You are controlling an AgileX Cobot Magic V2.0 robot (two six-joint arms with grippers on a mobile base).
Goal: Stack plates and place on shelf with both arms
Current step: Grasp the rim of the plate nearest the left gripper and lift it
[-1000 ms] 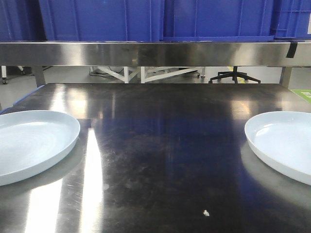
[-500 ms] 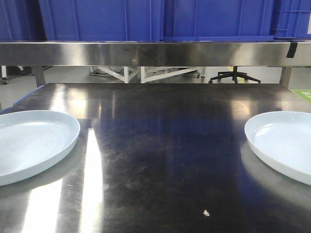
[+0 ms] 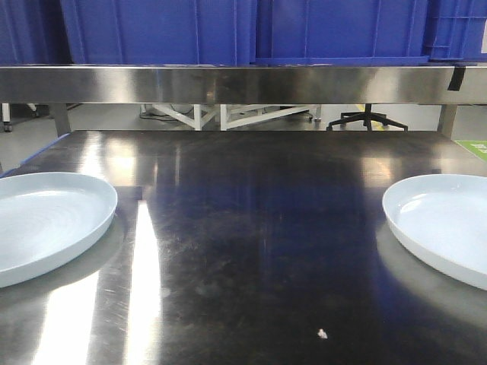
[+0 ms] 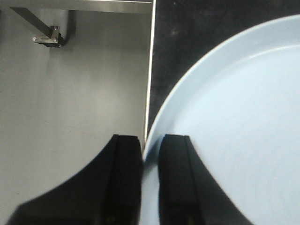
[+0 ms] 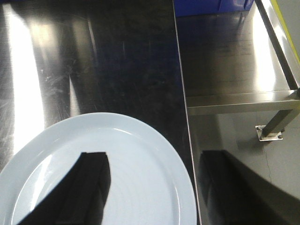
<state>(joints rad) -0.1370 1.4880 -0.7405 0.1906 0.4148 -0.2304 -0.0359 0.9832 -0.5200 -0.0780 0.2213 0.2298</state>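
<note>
Plates, the left plate (image 3: 46,224) and the right plate (image 3: 445,224), are lying well apart on the steel table (image 3: 251,228), one at each side edge, both flat and unstacked.

Table: dark, scuffed top is filling most of the front view and is throwing back streaks of light.

Shelf (image 3: 243,84): a steel ledge is running the full width above the far edge of the table. Blue crates (image 3: 160,30) are sitting side by side on it.

Office chair base (image 3: 367,119): it is showing through the gap under the shelf.

Left gripper (image 4: 151,140): black fingers are pinching the left plate's rim with almost no gap. One finger is lying over the plate's inner face, the other is hanging outside over the grey floor (image 4: 70,93). That rim is poking just past the table edge.

Right gripper (image 5: 154,157): jaws are standing wide apart and are straddling the right plate's rim. One finger is hovering over the plate's well, the other is hanging beyond the table edge. Contact with the plate: cannot tell.

White speck (image 3: 323,333): it is lying on the near part of the table, between the plates.
</note>
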